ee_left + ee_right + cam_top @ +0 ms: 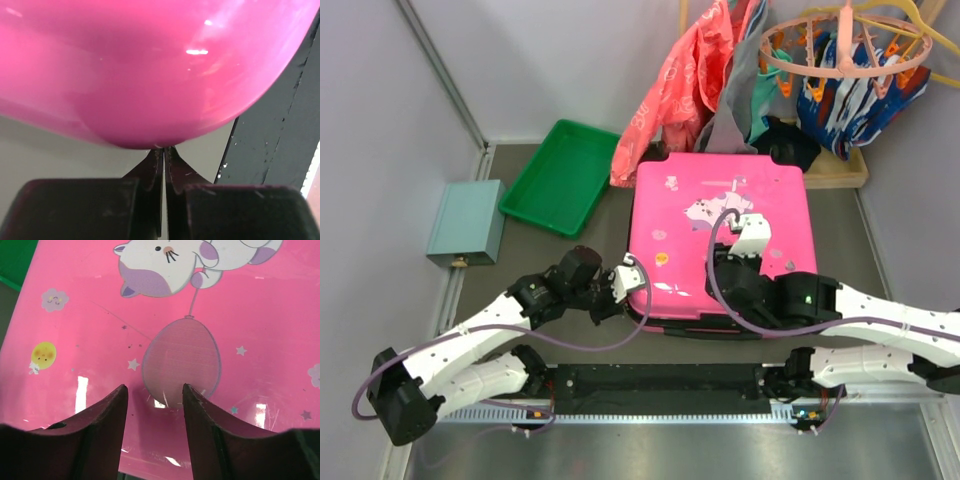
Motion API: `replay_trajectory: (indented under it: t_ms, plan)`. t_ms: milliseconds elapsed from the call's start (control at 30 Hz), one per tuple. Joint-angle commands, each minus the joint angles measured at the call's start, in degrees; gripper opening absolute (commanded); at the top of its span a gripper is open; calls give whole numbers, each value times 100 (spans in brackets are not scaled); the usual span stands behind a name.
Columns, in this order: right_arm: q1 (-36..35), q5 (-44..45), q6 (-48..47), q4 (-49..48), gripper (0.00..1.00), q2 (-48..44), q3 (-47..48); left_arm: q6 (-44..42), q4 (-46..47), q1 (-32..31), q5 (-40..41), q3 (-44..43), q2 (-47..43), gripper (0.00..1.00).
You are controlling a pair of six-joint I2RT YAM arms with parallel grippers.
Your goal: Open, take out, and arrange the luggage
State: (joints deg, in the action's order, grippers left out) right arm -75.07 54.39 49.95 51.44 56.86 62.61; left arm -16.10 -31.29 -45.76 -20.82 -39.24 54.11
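Right now my left gripper has its fingers pressed together, tips nosed up against the rounded near-left corner of the luggage. Whether they pinch a zipper pull or simply meet on nothing I cannot tell, because the pink shell hides the tips. I judge the zip seam runs round that corner, which is why I come in low and from the side. My right gripper hangs over the lid with its fingers spread and nothing between them, above the balloon sticker, probably placed to steady the shell if the left arm pulls. The luggage lies flat and closed mid-table, lid up. The green tray sits near its far-left corner and the small teal box further left, so opening is not yet done.
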Motion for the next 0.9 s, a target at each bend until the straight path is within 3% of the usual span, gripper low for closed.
replay_trajectory:
  t_ms: [0,67,133,200,267,300,367,600,767,867]
  plan:
    - [54,-446,-539,5,47,219,206,-271,1125,-21,639,-101,21,0]
    - [-8,-395,-191,452,46,535,662,-393,1099,-12,947,-162,-31,0]
    - [-339,-106,258,1540,46,799,1050,-412,1090,5,966,-171,-49,0]
    - [-639,343,1303,3037,47,1317,1743,-386,1133,5,825,-101,-49,0]
    - [-965,423,2180,3940,49,1861,2349,-385,1169,5,860,-5,-67,0]
    - [-1001,319,1985,4100,50,1959,2387,-385,1204,5,904,13,-67,0]
    - [-1054,-110,2262,4102,52,1987,2283,-447,1178,5,922,31,-119,0]
    - [-1265,-534,3196,3848,53,783,1158,-552,1362,58,1160,48,-225,0]
    - [-1379,-842,3329,4110,56,1195,1226,-403,1415,58,650,5,-164,0]
    - [-1405,-1027,3450,4111,64,1214,1202,-368,1441,58,482,-22,-93,0]
